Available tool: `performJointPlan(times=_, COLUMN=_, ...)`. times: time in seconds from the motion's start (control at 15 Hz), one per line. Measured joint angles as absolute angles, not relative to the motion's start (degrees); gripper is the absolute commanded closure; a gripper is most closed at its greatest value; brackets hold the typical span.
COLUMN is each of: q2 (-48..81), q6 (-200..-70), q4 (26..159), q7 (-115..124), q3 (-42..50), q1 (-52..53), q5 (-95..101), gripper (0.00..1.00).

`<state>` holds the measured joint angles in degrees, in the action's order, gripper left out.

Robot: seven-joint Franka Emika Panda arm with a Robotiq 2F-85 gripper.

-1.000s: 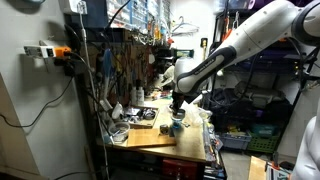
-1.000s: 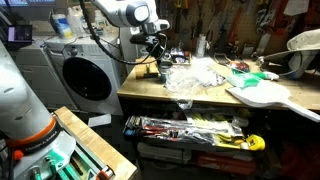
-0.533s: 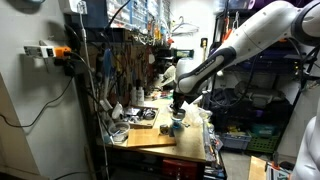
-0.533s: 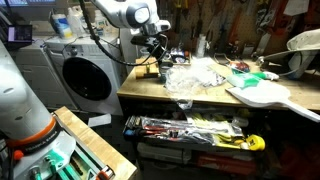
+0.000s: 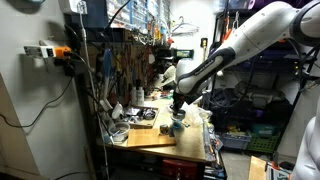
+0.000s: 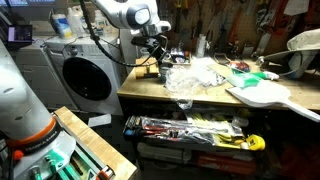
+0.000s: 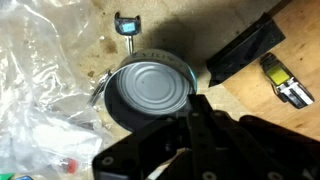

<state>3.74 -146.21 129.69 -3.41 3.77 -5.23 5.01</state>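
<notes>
Nothing is moving: end effector (image 6: 163,62) is still holding the tin can (image 7: 150,92), which is up above the tabletop's (image 7: 262,118) left end beside crumpled plastic (image 7: 40,95); the gripper is closed on the rim.

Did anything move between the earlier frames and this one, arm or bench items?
Nothing visibly changed. The gripper is holding the tin can above the workbench just as before, and the plastic bag beside the can lies as it did.
</notes>
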Motion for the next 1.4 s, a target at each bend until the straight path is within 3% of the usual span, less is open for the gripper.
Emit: performJointPlan(times=1.4, q2=5.7, q6=-147.1, q4=128.6, q7=-3.4, q3=3.5, q1=-4.7, q5=5.1, gripper=0.99)
